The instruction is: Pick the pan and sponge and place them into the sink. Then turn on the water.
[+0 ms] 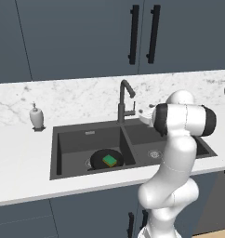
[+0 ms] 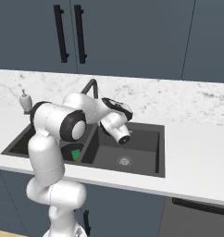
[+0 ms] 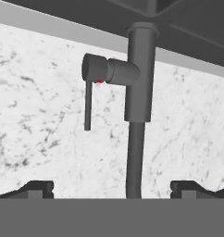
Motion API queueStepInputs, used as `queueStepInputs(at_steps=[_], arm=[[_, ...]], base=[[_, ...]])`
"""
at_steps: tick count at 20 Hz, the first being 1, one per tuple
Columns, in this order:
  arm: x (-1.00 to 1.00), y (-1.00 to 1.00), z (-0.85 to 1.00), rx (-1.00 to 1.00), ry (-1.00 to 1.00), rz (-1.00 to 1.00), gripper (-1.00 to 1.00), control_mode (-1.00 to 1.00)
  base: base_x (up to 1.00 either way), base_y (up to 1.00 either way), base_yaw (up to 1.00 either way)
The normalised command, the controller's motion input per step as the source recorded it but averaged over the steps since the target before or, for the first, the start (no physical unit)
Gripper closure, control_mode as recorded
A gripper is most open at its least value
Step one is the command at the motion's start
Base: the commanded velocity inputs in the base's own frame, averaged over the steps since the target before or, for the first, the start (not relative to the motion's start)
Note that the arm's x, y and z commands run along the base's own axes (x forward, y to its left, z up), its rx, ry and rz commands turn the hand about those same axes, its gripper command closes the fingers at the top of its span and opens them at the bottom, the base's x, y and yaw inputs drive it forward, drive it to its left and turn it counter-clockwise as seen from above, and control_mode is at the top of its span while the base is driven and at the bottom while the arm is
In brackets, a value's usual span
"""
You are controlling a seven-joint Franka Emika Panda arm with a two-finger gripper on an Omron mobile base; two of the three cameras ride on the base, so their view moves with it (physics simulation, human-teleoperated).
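While the pan (image 1: 104, 157) sits in the left basin of the sink (image 1: 68, 142) with the sponge (image 1: 109, 161) on top of it, the gripper (image 3: 111, 189) hangs at the far edge of the sink, close to the faucet (image 1: 125, 99). Its fingers (image 3: 37, 189) stand wide apart, holding nothing. In the hand view the faucet's stem runs between the two tips, with the side lever (image 3: 88, 104) off to one side. A soap bottle (image 1: 36, 116) stands on the counter (image 1: 21, 162), left of the sink.
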Motion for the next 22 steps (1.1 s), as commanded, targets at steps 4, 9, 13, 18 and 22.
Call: queueStepInputs(at_steps=[4, 9, 13, 18, 22], arm=[[0.08, 0.01, -0.02, 0.00, 0.00, -0.01, -1.00, -1.00], [0.08, 0.00, -0.16, 0.00, 0.00, 0.00, -1.00, -1.00], [0.14, 0.00, -0.18, 0.02, 0.00, 0.00, -1.00, -1.00], [0.25, 0.00, -0.11, 0.04, 0.00, 0.00, -1.00, -1.00], [0.37, 0.00, -0.08, 0.08, 0.00, 0.00, -1.00, -1.00]], base=[[0.00, 0.00, 0.00], [0.00, 0.00, 0.00], [0.00, 0.00, 0.00], [0.00, 0.00, 0.00], [0.00, 0.00, 0.00]])
